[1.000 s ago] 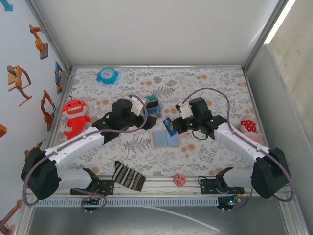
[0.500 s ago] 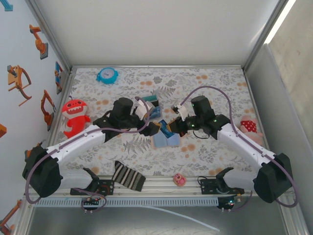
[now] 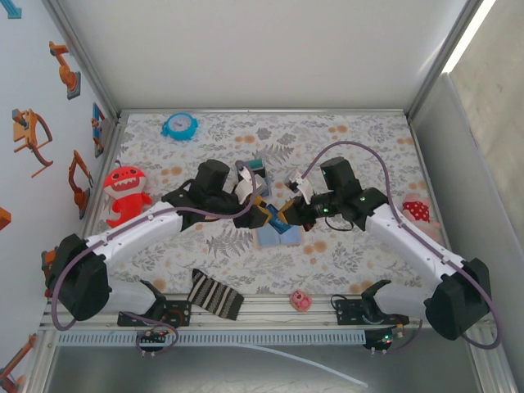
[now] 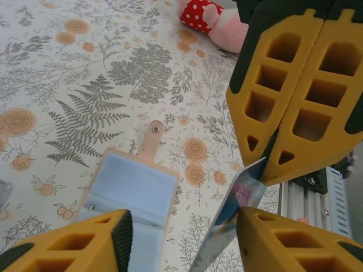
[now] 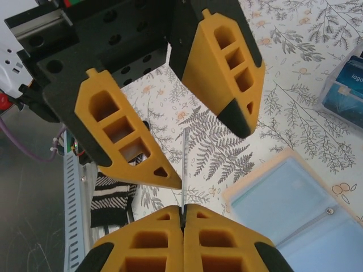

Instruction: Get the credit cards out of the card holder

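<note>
Open card holder [image 3: 277, 236] lying flat mid tabletop [image 3: 352, 139], slightly toward the near edge, right pincer [image 5: 183, 211] pinching 1 card [image 5: 185, 161] above it, left pincer [image 4: 182, 224] spread either side of that card

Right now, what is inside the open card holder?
Two pale blue panels of the card holder, no card visible on them. In the left wrist view the left end effector covers its near part.

The top external camera looks down from above and behind the near edge, over the whole bench [image 3: 352, 139]. The left wrist camera is low and close and faces the right edge. The right wrist camera, equally close, faces left. All three share the card holder [image 3: 277, 236] [image 4: 133, 192] [image 5: 289, 198] and the credit card [image 4: 238, 215] [image 5: 185, 164]
</note>
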Motion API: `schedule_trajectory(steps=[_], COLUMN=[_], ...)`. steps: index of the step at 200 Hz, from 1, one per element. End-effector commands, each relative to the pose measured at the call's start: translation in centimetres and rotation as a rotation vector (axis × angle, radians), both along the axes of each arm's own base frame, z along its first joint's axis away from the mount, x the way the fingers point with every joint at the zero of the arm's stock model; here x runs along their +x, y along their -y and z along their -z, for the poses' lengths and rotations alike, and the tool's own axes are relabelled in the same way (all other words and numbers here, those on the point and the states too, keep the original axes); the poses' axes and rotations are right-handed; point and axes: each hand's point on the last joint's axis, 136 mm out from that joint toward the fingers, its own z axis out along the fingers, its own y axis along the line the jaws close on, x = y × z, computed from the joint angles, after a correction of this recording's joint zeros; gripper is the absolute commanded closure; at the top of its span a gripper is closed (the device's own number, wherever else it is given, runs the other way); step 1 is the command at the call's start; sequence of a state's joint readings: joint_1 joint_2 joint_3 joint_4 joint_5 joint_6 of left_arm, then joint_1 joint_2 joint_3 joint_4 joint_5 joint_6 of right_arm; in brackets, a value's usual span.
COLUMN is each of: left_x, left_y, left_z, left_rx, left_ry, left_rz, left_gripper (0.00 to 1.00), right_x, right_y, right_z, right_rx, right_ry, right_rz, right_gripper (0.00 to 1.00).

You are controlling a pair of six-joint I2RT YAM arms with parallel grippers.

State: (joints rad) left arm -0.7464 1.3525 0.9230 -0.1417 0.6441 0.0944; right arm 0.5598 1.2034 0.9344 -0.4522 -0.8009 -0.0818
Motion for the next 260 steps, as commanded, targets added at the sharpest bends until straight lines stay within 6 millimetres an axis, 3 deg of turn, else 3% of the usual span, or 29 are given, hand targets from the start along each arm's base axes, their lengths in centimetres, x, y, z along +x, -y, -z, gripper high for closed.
schedule_trajectory(steps=[1,30,69,89,122,182,200,232,260], left_x=[-0.4,-0.9,-1.3,-1.5,-1.4,0.9,1.7,2.5,2.2], left_y=[0.4,0.5,0.4,0.2,-0.4,-3.2,-4.5,-6.4,-6.8], left_z=[-0.6,-0.7,-0.4,-0.6,-0.9,-2.9,-3.7,-6.2,-8.0], left_rx=[-0.014,-0.015,-0.011,-0.015,-0.028,-0.123,-0.174,-0.317,-0.409], left_ry=[-0.007,-0.017,-0.023,-0.019,0.009,0.134,0.162,0.159,0.136], left_rz=[0.051,0.085,0.102,0.102,0.065,-0.181,-0.270,-0.382,-0.405], left_gripper=[0.56,0.70,1.00,1.00,1.00,1.00,1.00,1.00,1.00], right_x=[-1.1,-0.9,-0.5,-0.1,1.2,3.0,3.4,4.1,4.1], right_y=[-0.5,-0.6,-0.7,-0.6,-0.2,0.1,-0.1,-0.9,-2.0], right_z=[-1.5,-1.4,-1.4,-1.4,-1.1,-2.5,-3.0,-4.0,-5.1], right_rx=[0.039,0.041,0.047,0.040,0.025,0.134,0.191,0.332,0.445], right_ry=[0.021,0.029,0.041,0.055,0.087,0.116,0.110,0.079,0.044], right_rz=[-0.077,-0.079,-0.067,-0.045,0.044,0.213,0.245,0.275,0.229], right_gripper=[1.00,1.00,1.00,0.96,0.70,0.59,0.36,0.35,0.36])
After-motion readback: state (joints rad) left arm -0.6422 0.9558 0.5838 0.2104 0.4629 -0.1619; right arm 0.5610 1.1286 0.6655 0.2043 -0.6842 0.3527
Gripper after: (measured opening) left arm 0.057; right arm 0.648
